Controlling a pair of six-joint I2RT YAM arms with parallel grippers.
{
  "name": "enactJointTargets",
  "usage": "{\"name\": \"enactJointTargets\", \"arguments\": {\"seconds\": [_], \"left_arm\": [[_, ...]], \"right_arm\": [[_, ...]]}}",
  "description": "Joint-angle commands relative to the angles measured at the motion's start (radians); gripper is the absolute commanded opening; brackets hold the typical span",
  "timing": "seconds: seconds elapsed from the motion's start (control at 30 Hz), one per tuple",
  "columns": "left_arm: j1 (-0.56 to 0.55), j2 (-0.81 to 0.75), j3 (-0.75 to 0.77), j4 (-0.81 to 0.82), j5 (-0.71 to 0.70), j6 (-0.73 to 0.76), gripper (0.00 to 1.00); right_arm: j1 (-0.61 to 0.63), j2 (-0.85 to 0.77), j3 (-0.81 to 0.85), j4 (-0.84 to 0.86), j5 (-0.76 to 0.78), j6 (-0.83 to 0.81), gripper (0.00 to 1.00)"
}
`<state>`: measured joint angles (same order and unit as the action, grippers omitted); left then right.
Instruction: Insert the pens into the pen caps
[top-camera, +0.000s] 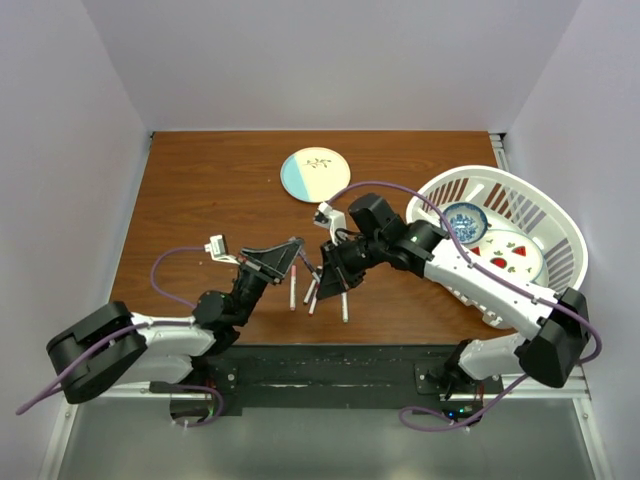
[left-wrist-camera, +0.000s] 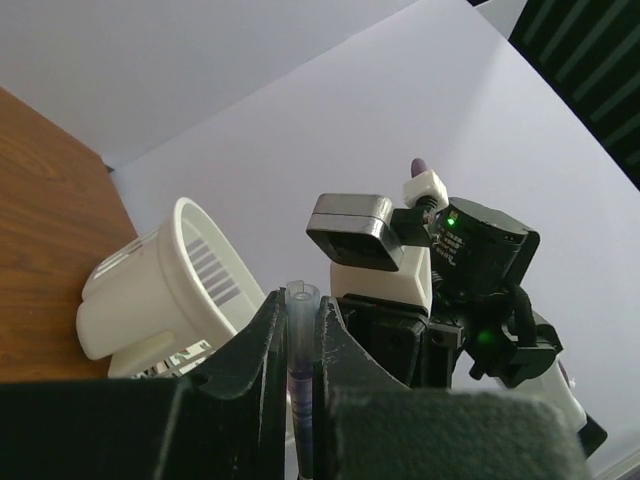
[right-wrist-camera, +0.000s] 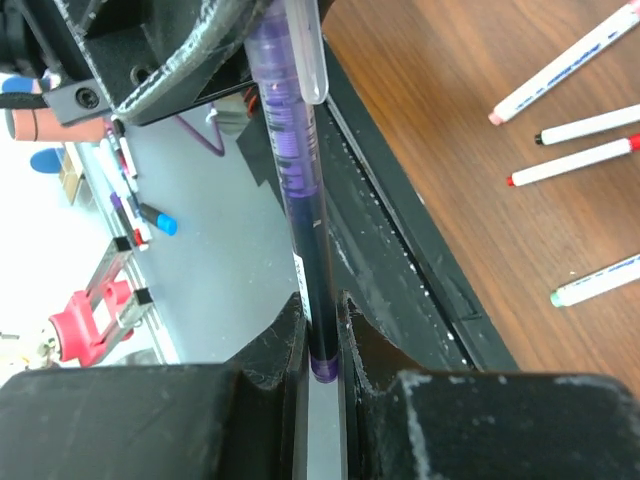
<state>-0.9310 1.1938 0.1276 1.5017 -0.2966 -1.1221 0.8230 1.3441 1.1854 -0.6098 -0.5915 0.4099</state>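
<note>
Seen from above, a brown wooden surface sits enclosed by white walls on its left, far and right sides. Two arms reach in from the near edge and meet above the middle of that edge.

The right hand has its fingers pressed in on the lower end of a dark purple marker pen. The pen is held in the air, off the wood. Its other end reaches a pale purple see-through cap, which is pinched between the narrow fingers of the left hand. It is not clear whether the cap is fully seated.

Four white marker pens lie loose on the wood just below the hands, close to the near edge. They lie near each other without touching, and their tips are pink, black, red and green.

A round pale blue and cream plate rests near the middle of the far edge, well apart from the hands. A white slatted plastic basket fills the right edge. It holds a blue patterned bowl and a white dish with red marks. Bare wood runs along the left edge up to the far left corner.
</note>
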Motion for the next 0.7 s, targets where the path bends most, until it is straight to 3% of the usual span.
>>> {"name": "enactJointTargets", "arguments": {"seconds": [0.0, 0.1, 0.2, 0.23, 0.27, 0.3, 0.33, 0.37, 0.43, 0.6, 0.67], "left_arm": [[-0.083, -0.045, -0.163, -0.030, 0.605, -0.025, 0.00], [0.009, -0.170, -0.056, -0.231, 0.626, 0.004, 0.00], [0.087, -0.281, 0.053, -0.378, 0.619, 0.018, 0.00], [0.102, -0.318, 0.094, -0.494, 0.620, 0.056, 0.00], [0.118, -0.332, 0.143, -0.576, 0.620, 0.089, 0.00], [0.142, -0.338, 0.249, -0.666, 0.614, 0.131, 0.00], [0.155, -0.344, 0.298, -0.839, 0.587, 0.216, 0.00], [0.176, -0.342, 0.343, -0.913, 0.567, 0.255, 0.00], [0.202, -0.321, 0.447, -1.113, 0.498, 0.353, 0.00], [0.291, -0.191, 0.650, -1.563, 0.340, 0.514, 0.00], [0.337, -0.097, 0.673, -1.621, 0.315, 0.561, 0.00]], "right_arm": [[-0.117, -0.049, 0.055, 1.001, 0.197, 0.090, 0.00], [-0.116, -0.126, -0.126, 1.045, 0.182, 0.101, 0.00], [-0.116, -0.233, -0.293, 1.058, 0.194, 0.109, 0.23], [-0.117, -0.261, -0.325, 1.033, 0.194, 0.109, 0.41], [-0.116, -0.288, -0.351, 1.006, 0.194, 0.103, 0.47], [-0.117, -0.357, -0.401, 0.974, 0.193, 0.098, 0.62], [-0.117, -0.391, -0.430, 0.919, 0.191, 0.096, 0.85], [-0.117, -0.431, -0.458, 0.888, 0.197, 0.092, 0.94], [-0.116, -0.544, -0.538, 0.787, 0.217, 0.090, 0.99], [-0.116, -0.753, -0.667, 0.665, 0.289, 0.130, 0.99], [-0.117, -0.822, -0.673, 0.618, 0.311, 0.136, 0.99]]}}
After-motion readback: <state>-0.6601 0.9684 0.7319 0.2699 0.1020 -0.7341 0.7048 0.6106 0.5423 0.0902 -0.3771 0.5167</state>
